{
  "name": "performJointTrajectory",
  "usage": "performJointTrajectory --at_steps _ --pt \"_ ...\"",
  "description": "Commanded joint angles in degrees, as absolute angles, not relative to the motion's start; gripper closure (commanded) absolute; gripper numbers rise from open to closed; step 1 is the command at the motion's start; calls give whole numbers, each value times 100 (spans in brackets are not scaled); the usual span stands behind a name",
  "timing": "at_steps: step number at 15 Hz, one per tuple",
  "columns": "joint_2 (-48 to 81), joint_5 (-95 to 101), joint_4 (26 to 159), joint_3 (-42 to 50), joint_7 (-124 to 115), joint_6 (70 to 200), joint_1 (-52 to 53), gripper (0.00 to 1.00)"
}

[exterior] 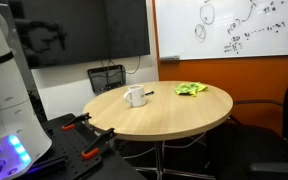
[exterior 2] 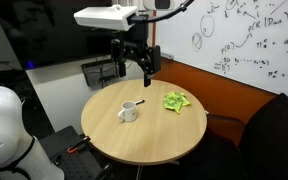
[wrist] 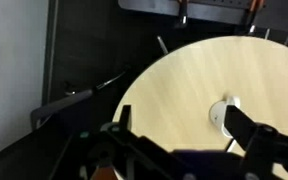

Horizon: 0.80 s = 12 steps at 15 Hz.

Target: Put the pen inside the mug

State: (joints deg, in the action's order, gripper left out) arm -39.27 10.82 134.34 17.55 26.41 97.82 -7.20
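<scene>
Fingers spread empty over table, one mug, one pen, one green cloth

One mug, one pen, one green cloth, one round table.

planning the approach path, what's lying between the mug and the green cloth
Only the pen, right beside the mug; the rest of the tabletop up to the green cloth is bare. Both exterior views show it.
</scene>
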Motion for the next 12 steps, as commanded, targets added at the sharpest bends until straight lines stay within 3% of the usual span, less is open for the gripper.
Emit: performJointTrajectory --at_steps 1,12 --pt "-3926 1094 13416 1775 2627 9760 -688 0" --pt "-3797 709 13496 1559 2106 9852 -586 0"
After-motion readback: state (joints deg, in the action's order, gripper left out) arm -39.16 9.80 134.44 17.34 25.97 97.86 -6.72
